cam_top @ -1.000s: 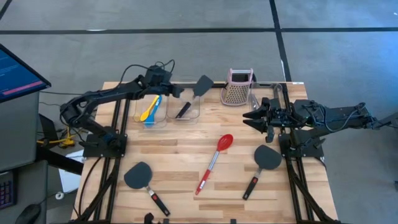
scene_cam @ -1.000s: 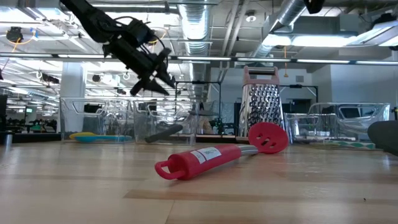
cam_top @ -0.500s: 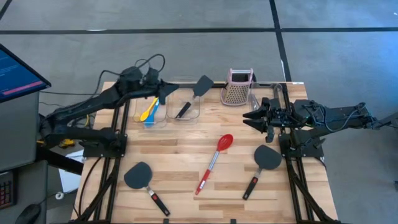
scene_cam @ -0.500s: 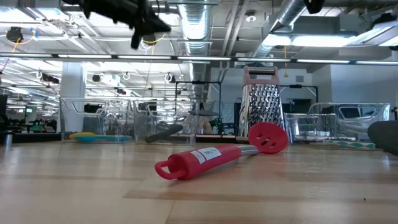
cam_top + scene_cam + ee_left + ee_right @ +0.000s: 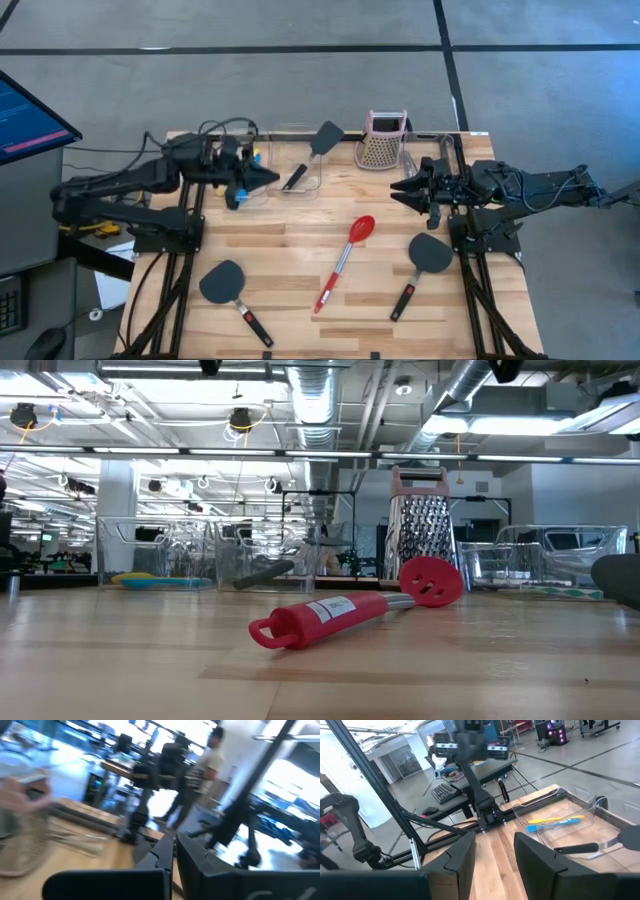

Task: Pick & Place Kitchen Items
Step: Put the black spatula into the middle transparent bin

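Three items binned: yellow spoon [image 5: 555, 820], blue spoon [image 5: 552, 826], one spatula [image 5: 312, 152]. Left loose: two spatulas [image 5: 231, 292], red spoon [image 5: 345, 258] (centre frame). Left gripper [image 5: 270, 176] clenched, empty; right gripper [image 5: 398, 190] parted, empty.

We see a wooden surface [image 5: 300, 235] carrying two black spatulas [image 5: 232, 292] [image 5: 424, 262], a red spoon [image 5: 345, 258], clear bins [image 5: 300, 170] and a grater [image 5: 382, 142], the nearer spatula just below the right fingers [image 5: 401, 189].

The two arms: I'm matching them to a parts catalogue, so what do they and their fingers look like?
Both arms are dark, slender and jointed, on black frame bases. The left gripper has black cables looping over its arm; the right gripper has pointed fingers. Close up, the fingers are dark, flat and angular.
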You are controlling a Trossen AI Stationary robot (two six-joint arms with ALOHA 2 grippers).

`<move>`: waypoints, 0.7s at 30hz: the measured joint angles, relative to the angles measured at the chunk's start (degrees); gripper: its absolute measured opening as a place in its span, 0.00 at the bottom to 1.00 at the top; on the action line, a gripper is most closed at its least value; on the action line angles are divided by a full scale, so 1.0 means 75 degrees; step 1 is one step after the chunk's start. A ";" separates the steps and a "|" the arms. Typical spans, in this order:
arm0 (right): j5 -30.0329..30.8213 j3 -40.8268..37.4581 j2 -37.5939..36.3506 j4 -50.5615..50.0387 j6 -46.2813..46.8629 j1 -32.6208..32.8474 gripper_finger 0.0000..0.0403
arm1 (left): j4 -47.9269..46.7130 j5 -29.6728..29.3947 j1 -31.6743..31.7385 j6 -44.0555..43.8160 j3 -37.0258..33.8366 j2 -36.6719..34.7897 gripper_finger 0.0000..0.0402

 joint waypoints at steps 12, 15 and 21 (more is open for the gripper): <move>0.0000 -0.0003 0.0080 -0.0367 0.0000 0.0002 0.33 | 0.0113 -0.0693 -0.1889 0.0012 0.0003 0.0215 0.01; 0.0000 0.0000 0.0194 -0.0327 0.0000 0.0002 0.33 | 0.0385 -0.1145 -0.2274 0.0001 0.0003 0.0416 0.01; -0.0003 -0.0005 0.0511 -0.0051 0.0000 0.0022 0.33 | 0.1267 -0.1247 -0.2822 -0.0006 0.0004 0.0902 0.01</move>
